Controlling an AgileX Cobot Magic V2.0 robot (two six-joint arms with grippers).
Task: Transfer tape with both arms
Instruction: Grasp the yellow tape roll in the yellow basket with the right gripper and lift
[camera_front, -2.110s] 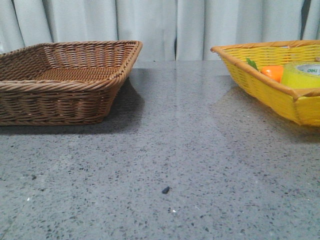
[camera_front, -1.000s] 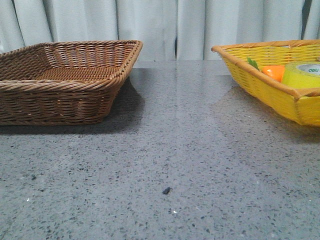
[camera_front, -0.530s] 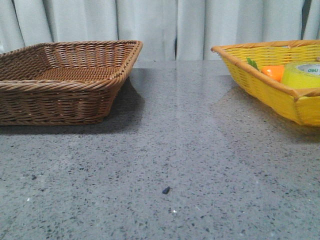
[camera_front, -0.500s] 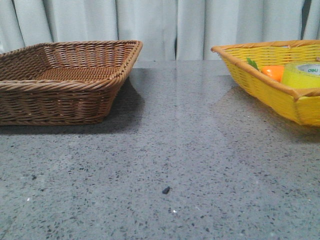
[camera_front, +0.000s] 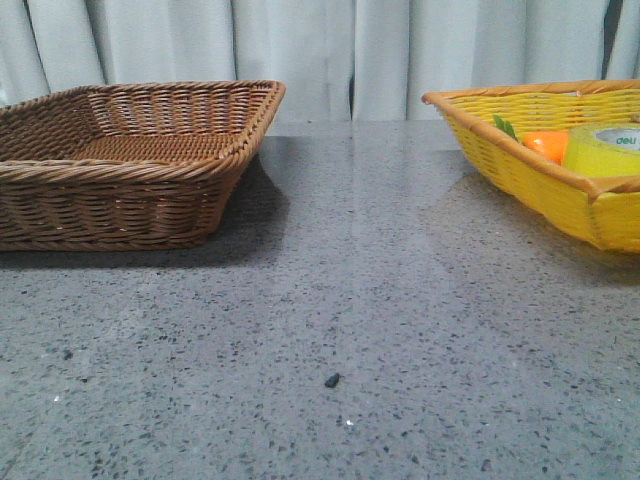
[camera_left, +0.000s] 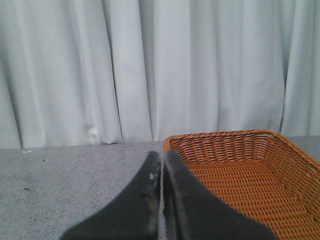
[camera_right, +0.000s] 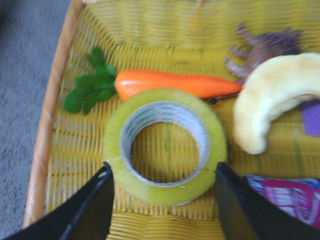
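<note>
The tape (camera_right: 165, 145), a wide yellow roll with a white inner core, lies flat in the yellow basket (camera_right: 47, 125). It also shows in the front view (camera_front: 605, 150) inside that basket (camera_front: 520, 170) at the far right. My right gripper (camera_right: 162, 172) is open above the roll, its two black fingers spread less wide than the roll. My left gripper (camera_left: 161, 160) is shut and empty, raised over the table beside the near corner of the brown basket (camera_left: 240, 175). Neither gripper shows in the front view.
An orange carrot with green leaves (camera_right: 165, 82), a pale banana (camera_right: 275, 95), a brown piece (camera_right: 262, 47) and a pink packet (camera_right: 287, 197) lie round the tape. The brown wicker basket (camera_front: 130, 160) stands at the left of the grey table (camera_front: 340, 300). A white curtain hangs behind.
None in the front view; the baskets and the tape stay where they were.
</note>
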